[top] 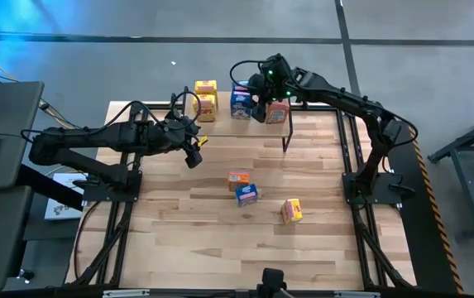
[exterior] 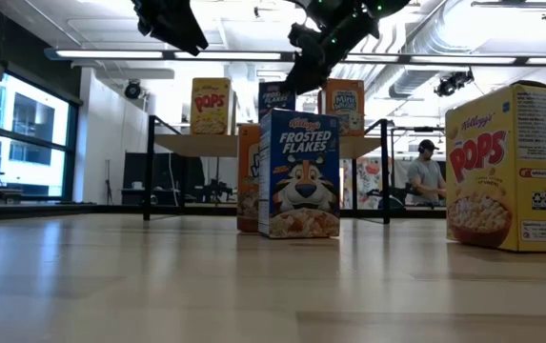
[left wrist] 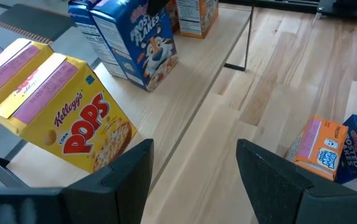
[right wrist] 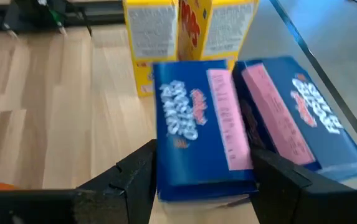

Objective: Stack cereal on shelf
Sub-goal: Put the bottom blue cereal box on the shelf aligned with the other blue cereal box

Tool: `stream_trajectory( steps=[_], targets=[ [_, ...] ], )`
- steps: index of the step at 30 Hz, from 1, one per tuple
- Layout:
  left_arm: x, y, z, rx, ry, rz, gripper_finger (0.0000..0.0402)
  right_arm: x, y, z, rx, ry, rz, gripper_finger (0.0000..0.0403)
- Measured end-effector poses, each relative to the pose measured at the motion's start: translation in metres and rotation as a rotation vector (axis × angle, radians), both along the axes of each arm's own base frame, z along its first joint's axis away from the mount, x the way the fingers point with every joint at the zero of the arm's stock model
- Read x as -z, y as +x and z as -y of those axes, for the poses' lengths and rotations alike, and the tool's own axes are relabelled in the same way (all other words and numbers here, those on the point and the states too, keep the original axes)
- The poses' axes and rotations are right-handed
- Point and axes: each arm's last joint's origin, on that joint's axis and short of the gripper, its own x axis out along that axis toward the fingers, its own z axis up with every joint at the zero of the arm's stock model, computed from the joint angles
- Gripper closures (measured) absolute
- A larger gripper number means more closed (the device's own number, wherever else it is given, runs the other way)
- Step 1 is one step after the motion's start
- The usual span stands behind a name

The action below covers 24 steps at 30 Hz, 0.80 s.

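Light wood shelf [left wrist: 197, 50] at the far edge of the table [top: 179, 240]; six cereal boxes noted on it, all upright.

- One yellow Pops box [top: 206, 87] is set at the left end, with a second yellow Pops box [top: 206, 106] just beside it.
- Two blue Frosted Flakes boxes are set side by side near the middle: the near blue box [right wrist: 194, 124] and the far blue box [right wrist: 296, 118].
- Two orange boxes are set towards the right end.

Right gripper [right wrist: 206, 186]: positioned over the shelf, straddling the near blue box, which stands on the plank. Whether the box is clamped or already let go cannot be told; the gripper sits very close to both of its sides.

Left gripper [left wrist: 194, 155]: held above the table just in front of the shelf's left part. Its fingers [left wrist: 125, 171] are spread apart and nothing is held between them.

Three boxes are recorded on the tabletop, well apart from the shelf:
- an orange table box [top: 238, 178]
- a blue table box [top: 247, 194] just beside it
- a yellow table box [top: 292, 211] farther to the right

A person [exterior: 428, 176] is seen in the room behind the table.
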Motion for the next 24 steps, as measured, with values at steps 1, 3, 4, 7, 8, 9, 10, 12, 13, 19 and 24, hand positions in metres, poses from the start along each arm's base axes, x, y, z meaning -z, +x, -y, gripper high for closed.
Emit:
stream_trajectory(
  steps=[1,3,4,7,8,9,10,12,13,19,24],
  targets=[
    [0.0,0.0,0.0,0.0,0.0,0.0,0.0181,0.0,0.0,0.0,0.002,-0.001,-0.004,0.0187],
    [0.0,0.0,0.0,0.0,0.0,0.0,0.0181,0.0,0.0,0.0,0.007,-0.004,-0.006,0.0172],
    [0.0,0.0,0.0,0.0,0.0,0.0,0.0181,0.0,0.0,0.0,0.007,-0.005,-0.005,0.0165],
    [0.0,0.0,0.0,0.0,0.0,0.0,0.0181,0.0,0.0,0.0,0.006,-0.006,-0.004,0.0153],
    [0.0,0.0,0.0,0.0,0.0,0.0,0.0181,0.0,0.0,0.0,0.005,-0.009,-0.004,0.0152],
    [0.0,0.0,0.0,0.0,0.0,0.0,0.0181,0.0,0.0,0.0,0.005,-0.009,-0.003,0.0152],
    [0.0,0.0,0.0,0.001,0.0,0.0,0.0181,-0.001,-0.001,0.0,0.005,-0.009,-0.003,0.0151],
    [0.0,0.0,0.0,0.0,0.0,0.0,0.0181,-0.003,-0.002,-0.001,0.006,-0.013,0.001,0.0151],
    [0.0,0.0,0.0,0.0,0.0,0.0,0.0181,-0.005,-0.003,-0.001,0.007,-0.015,0.003,0.0151],
    [0.0,0.0,0.0,0.0,0.0,0.0,0.0181,-0.008,-0.005,-0.008,0.008,-0.017,-0.012,0.0151],
    [0.0,0.0,0.0,0.0,0.0,0.0,0.0181,-0.013,-0.008,-0.01,0.01,-0.021,0.001,0.0151]
  ],
)
